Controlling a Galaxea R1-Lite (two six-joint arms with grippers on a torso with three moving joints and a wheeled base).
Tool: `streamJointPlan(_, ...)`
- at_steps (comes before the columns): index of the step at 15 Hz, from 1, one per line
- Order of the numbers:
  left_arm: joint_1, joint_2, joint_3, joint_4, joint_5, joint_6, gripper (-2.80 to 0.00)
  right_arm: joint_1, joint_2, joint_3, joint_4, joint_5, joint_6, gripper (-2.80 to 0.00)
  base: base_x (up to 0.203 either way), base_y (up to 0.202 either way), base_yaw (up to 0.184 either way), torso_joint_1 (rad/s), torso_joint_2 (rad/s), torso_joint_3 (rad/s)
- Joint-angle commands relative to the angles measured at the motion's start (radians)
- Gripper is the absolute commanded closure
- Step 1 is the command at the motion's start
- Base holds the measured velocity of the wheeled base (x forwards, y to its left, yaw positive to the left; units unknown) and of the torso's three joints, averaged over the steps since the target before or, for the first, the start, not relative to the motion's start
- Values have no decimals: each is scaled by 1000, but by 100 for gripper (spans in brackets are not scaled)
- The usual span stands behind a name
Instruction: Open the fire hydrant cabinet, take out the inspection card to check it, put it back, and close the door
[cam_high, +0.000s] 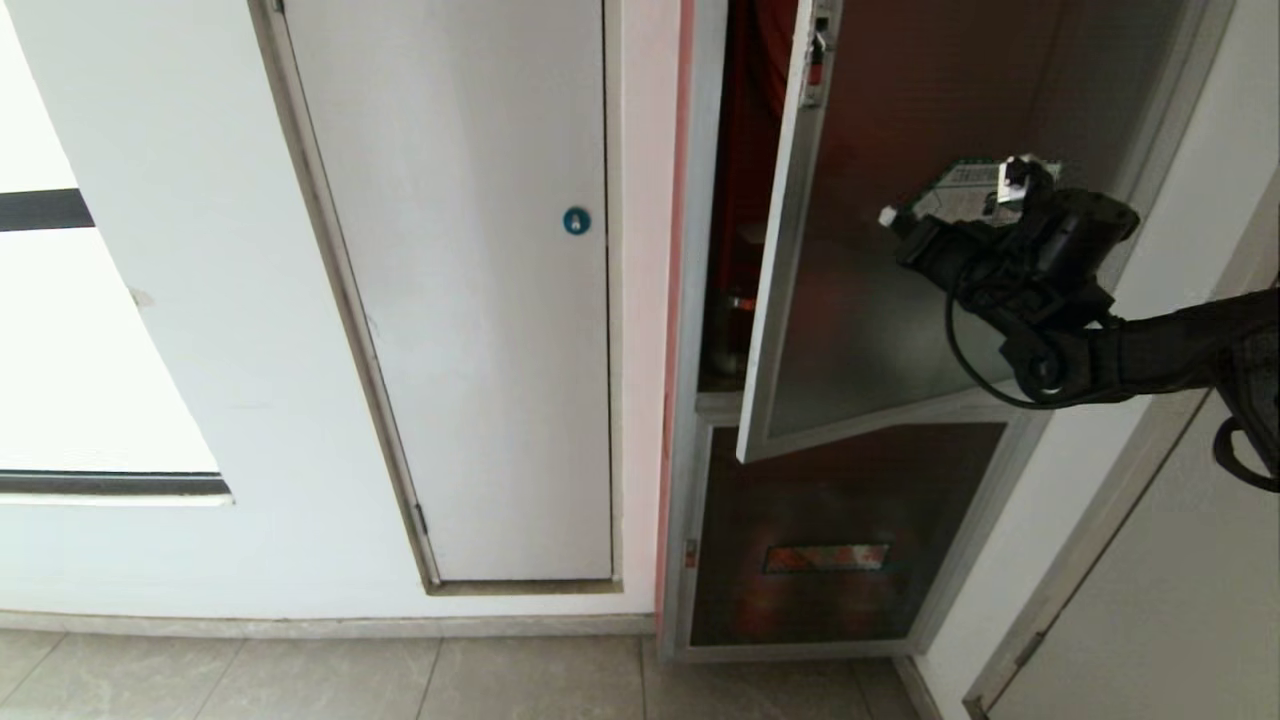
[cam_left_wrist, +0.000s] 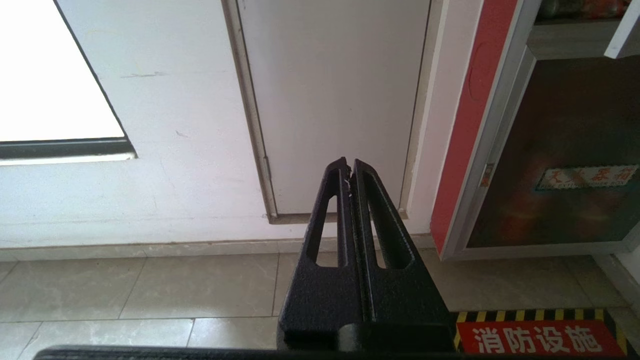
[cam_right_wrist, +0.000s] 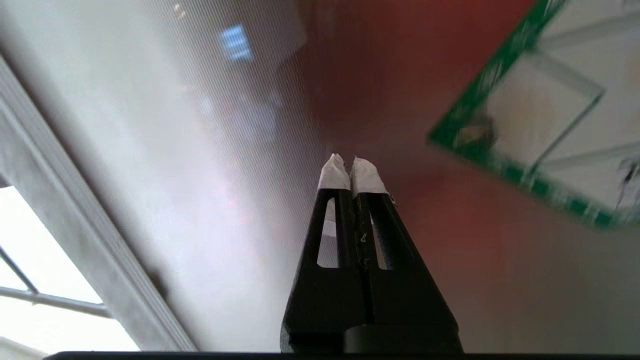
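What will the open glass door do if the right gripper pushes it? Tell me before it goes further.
The door stands ajar, so it should swing easily. Its tinted glass looks smooth, so the shut right gripper may slide. Glass suggests pushing gently.

The fire hydrant cabinet (cam_high: 700, 420) stands to the right of the plain panel door (cam_high: 480, 300), set in the same wall. Its upper door (cam_high: 860, 300) hangs partly ajar, above the lower glass door (cam_high: 840, 530). The right gripper (cam_high: 890, 218) is in front of the upper door's glass, beside the green-bordered sticker (cam_right_wrist: 545, 125).
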Motion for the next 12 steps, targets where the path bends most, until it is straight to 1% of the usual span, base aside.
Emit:
streamJointPlan(1, 0, -1, 6, -1, 0, 0, 0, 3, -11, 43, -6, 2, 2, 0, 0, 0, 0, 0, 0, 0)
streamJointPlan(4, 0, -1, 6, -1, 0, 0, 0, 9, -104, 186, -10, 9, 0, 0, 0, 0, 0, 0, 0, 0)
streamJointPlan(6, 0, -1, 6, -1, 0, 0, 0, 22, -180, 315, -10, 13, -16, 0, 0, 0, 0, 0, 0, 0)
streamJointPlan(9, 0, -1, 6, -1, 0, 0, 0, 52, -335, 581, -14, 25, -130, 0, 0, 0, 0, 0, 0, 0)
streamJointPlan(12, 0, -1, 6, -1, 0, 0, 0, 92, -553, 783, -11, 30, -190, 0, 0, 0, 0, 0, 0, 0)
